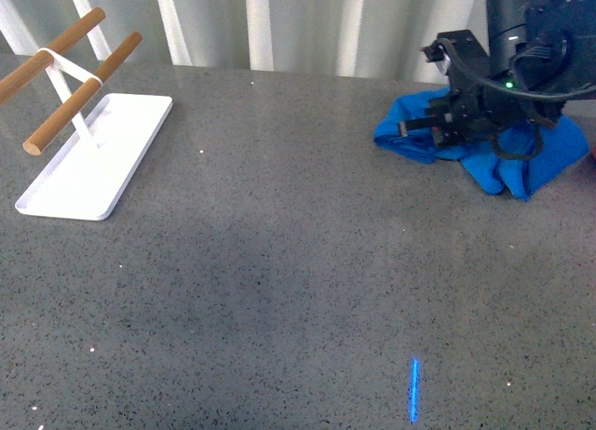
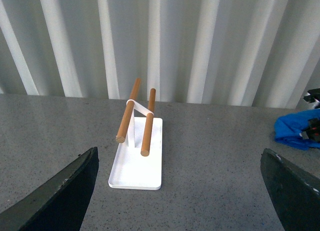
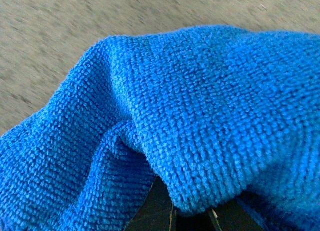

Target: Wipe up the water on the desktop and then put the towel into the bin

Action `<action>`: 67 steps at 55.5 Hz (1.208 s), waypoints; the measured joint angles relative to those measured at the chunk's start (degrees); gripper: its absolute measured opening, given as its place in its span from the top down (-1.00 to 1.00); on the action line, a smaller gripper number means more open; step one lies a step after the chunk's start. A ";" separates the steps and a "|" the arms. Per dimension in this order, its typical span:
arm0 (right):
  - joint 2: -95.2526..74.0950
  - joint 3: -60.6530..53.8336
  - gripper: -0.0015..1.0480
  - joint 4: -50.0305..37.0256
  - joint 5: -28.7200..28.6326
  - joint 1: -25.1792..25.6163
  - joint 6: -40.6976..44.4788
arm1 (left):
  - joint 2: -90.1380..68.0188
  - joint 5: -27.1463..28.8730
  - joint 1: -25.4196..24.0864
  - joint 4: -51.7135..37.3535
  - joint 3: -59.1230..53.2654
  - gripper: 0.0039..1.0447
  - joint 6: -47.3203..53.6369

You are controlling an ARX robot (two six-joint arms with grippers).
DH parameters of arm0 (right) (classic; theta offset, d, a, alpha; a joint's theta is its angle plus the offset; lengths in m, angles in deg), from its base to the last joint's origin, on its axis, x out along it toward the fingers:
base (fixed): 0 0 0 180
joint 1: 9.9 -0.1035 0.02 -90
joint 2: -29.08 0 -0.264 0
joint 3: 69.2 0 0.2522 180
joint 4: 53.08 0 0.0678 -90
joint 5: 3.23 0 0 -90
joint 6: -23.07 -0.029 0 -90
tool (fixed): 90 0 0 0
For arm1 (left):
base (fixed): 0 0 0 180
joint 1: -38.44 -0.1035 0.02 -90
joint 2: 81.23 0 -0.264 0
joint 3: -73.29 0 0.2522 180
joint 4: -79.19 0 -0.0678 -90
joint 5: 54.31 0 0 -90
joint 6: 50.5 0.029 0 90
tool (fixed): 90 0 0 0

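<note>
The blue towel (image 1: 507, 165) lies crumpled on the dark-grey speckled desktop (image 1: 279, 290) at the far right. My right gripper (image 1: 449, 127) is down on the towel and shut on a fold of it. In the right wrist view the towel (image 3: 200, 106) fills the frame and covers the gripper (image 3: 190, 217), whose dark fingers barely show. My left gripper (image 2: 180, 191) is open and empty above the desktop (image 2: 215, 156), its fingers (image 2: 65, 191) wide apart. It does not show in the front view. The towel (image 2: 295, 131) shows at that view's edge. No bin is in view.
A white tray (image 1: 102, 183) with a stand bearing two wooden rods (image 1: 79, 95) sits at the far left; the tray also shows in the left wrist view (image 2: 136, 171). A corrugated white wall (image 1: 298, 25) runs behind the desktop. A short blue streak of light (image 1: 414, 390) lies near the front.
</note>
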 joint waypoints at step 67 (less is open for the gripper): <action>47.25 -55.67 0.93 -3.85 -16.41 6.45 15.37 | 0.02 0.00 0.00 0.00 0.00 -0.87 0.00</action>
